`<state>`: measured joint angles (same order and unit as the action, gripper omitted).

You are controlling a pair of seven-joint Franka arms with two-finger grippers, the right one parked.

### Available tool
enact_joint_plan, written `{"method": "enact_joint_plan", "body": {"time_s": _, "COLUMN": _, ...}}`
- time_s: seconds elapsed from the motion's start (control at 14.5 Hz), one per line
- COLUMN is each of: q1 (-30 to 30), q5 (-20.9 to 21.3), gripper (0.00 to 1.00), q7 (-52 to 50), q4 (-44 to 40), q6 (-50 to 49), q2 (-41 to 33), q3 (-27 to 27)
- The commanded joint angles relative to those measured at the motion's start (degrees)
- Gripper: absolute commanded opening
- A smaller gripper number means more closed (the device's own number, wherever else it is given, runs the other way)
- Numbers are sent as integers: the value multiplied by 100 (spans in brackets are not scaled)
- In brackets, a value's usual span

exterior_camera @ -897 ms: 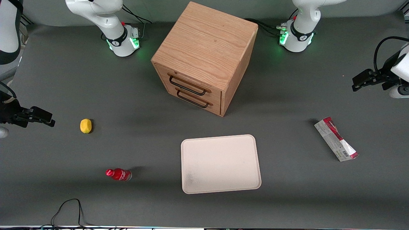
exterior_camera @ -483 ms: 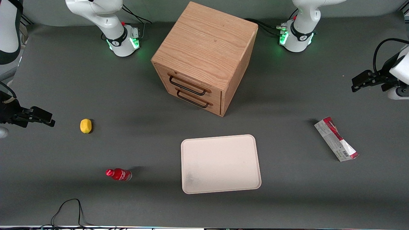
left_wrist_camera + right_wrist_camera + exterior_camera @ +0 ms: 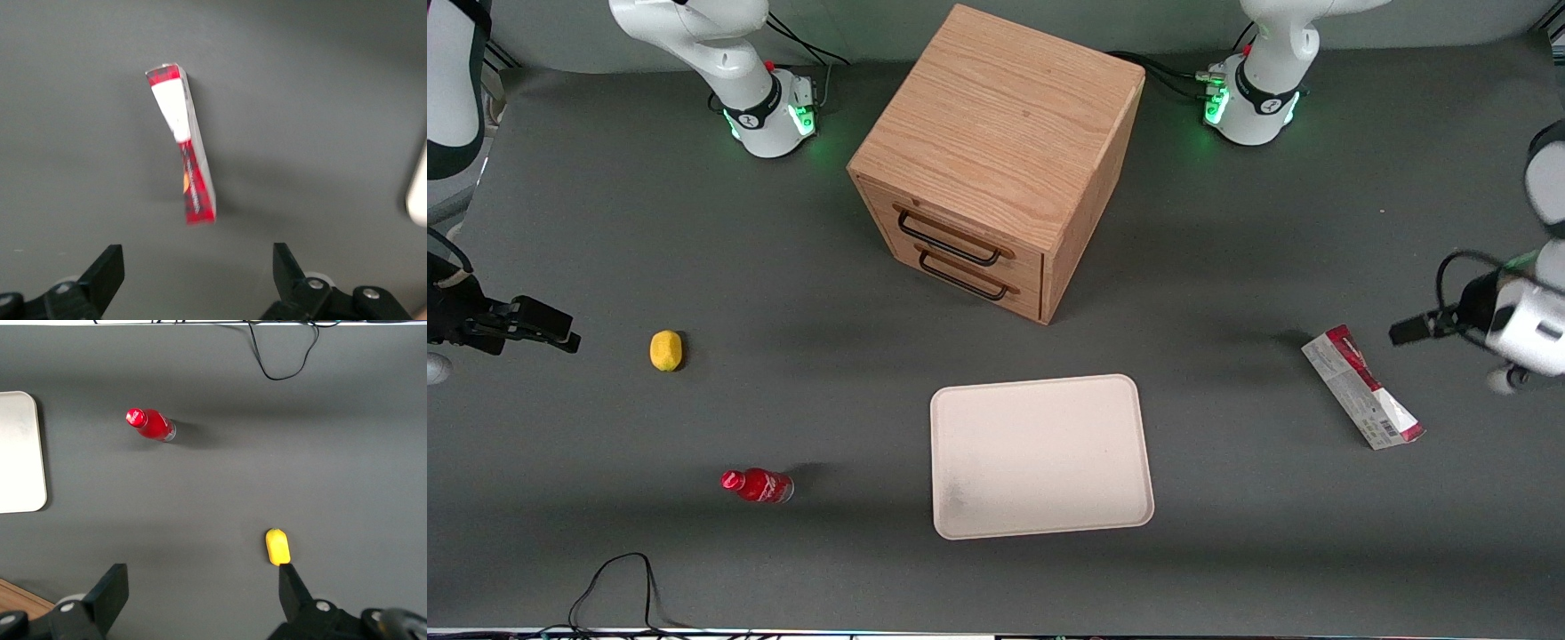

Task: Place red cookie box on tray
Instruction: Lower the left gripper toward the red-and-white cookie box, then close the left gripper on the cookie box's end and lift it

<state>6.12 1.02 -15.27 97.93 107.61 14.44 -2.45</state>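
A: Front view first: where does the red cookie box (image 3: 1362, 388) sit, and why go for it from there?

B: It lies flat on the dark desk (image 3: 1227, 533) toward the working arm's end, well apart from the cream tray (image 3: 1040, 455), whose surface carries nothing. Its long axis runs diagonally, barcode end nearer the front camera. I judge the reach is only starting.

A: And the end effector (image 3: 1409, 331)?

B: It hangs above the desk just beside the box's red end, not touching it. From the wrist camera the end effector (image 3: 199, 270) has its two fingers (image 3: 107, 267) spread wide apart with nothing between them, and the box (image 3: 181, 143) lies ahead of the gap.

A: Why spread so wide?

B: Probably so the fingers can straddle the slim carton across its narrow width; its long sides point roughly toward the gap, which suits that grip.

A: Anything in the way?

B: No. The wooden drawer cabinet (image 3: 996, 160), the small red bottle (image 3: 758, 485) and the lemon (image 3: 665, 349) all stand well clear of the likely path to the tray.
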Motion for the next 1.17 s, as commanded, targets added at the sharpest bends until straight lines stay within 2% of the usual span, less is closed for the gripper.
{"method": "enact_joint_plan", "body": {"time_s": 0.0, "q1": -102, "q5": 38, "gripper": 100, "q7": -836, "q4": -20, "q6": 636, "q2": 567, "q3": 87}}
{"method": "enact_joint_plan", "body": {"time_s": 0.28, "q1": -102, "q5": 100, "gripper": 100, "q7": -758, "q4": 235, "q6": 1726, "q2": 1288, "q3": 420}}
{"method": "enact_joint_plan", "body": {"time_s": 0.55, "q1": -93, "q5": 91, "gripper": 97, "q7": -837, "q4": 402, "q6": 1991, "q2": 1667, "q3": 448}}
{"method": "enact_joint_plan", "body": {"time_s": 0.62, "q1": -102, "q5": 82, "gripper": 78, "q7": -872, "q4": 437, "q6": 2071, "q2": 1728, "q3": 448}}
{"method": "enact_joint_plan", "body": {"time_s": 0.69, "q1": -93, "q5": 82, "gripper": 45, "q7": -925, "q4": 438, "q6": 2080, "q2": 1772, "q3": 448}}
{"method": "enact_joint_plan", "body": {"time_s": 0.76, "q1": -102, "q5": 56, "gripper": 5, "q7": -969, "q4": 429, "q6": 2019, "q2": 1773, "q3": 448}}
{"method": "enact_joint_plan", "body": {"time_s": 0.83, "q1": -102, "q5": 39, "gripper": 0, "q7": -1004, "q4": 429, "q6": 1993, "q2": 1773, "q3": 448}}
{"method": "enact_joint_plan", "body": {"time_s": 1.1, "q1": -102, "q5": 38, "gripper": 0, "q7": -916, "q4": 420, "q6": 1957, "q2": 1720, "q3": 448}}
